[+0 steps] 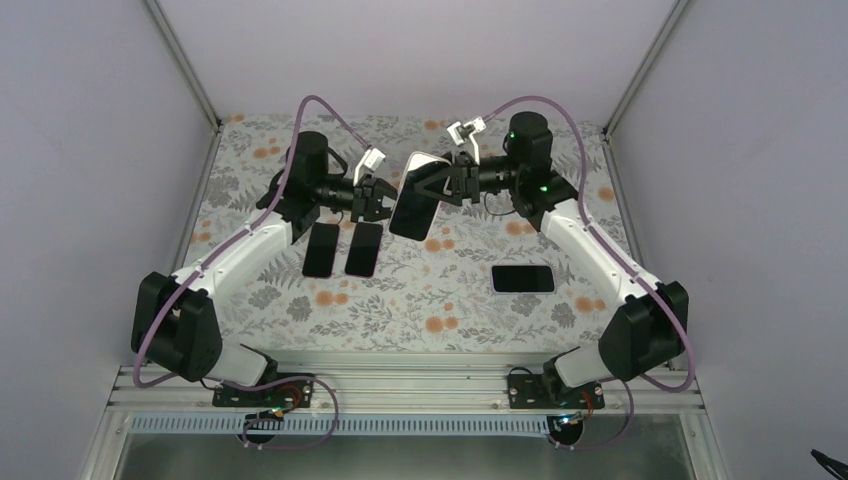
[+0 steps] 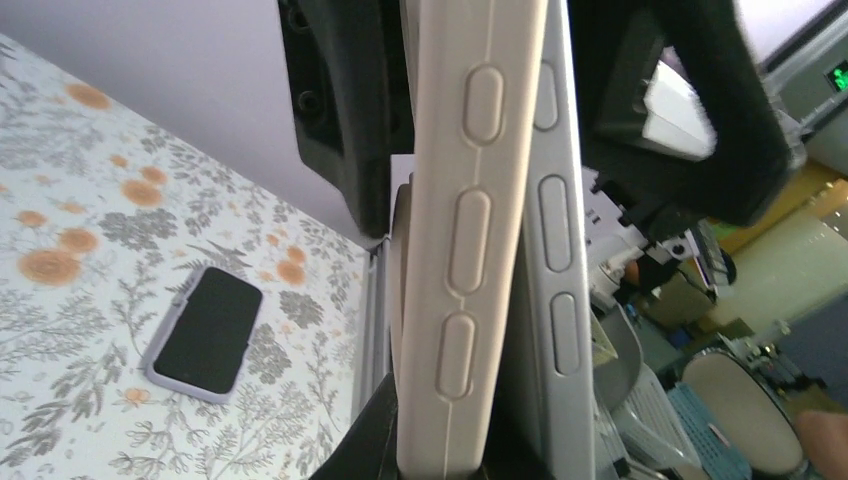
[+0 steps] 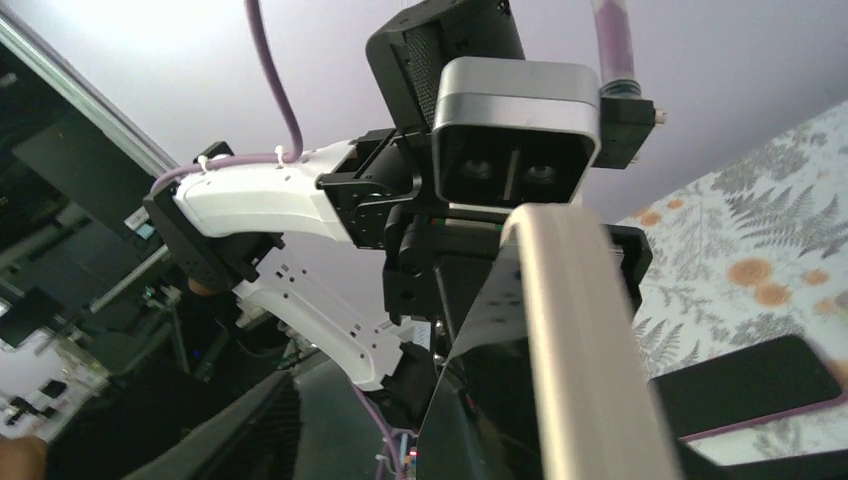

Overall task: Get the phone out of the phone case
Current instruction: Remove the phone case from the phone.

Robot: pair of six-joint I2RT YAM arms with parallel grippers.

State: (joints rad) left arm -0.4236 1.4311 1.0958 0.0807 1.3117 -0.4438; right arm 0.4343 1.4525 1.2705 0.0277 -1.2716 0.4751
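Above the flowered table, between the two arms, the phone point(image 1: 410, 215) hangs tilted with its dark screen showing. My left gripper point(image 1: 375, 200) is shut on the beige phone case point(image 2: 470, 230). In the left wrist view the case's button edge runs upright. The grey phone point(image 2: 560, 250) stands just right of it, split from it by a dark gap. My right gripper point(image 1: 432, 185) comes in from the right, its jaws spread open on either side of the case and phone. The right wrist view shows the case's beige edge close up.
Two dark phones point(image 1: 322, 250) point(image 1: 363, 250) lie side by side on the table under the left arm. A phone in a lavender case point(image 1: 522, 278) point(image 2: 205, 330) lies flat at the right. Grey walls enclose the table on three sides.
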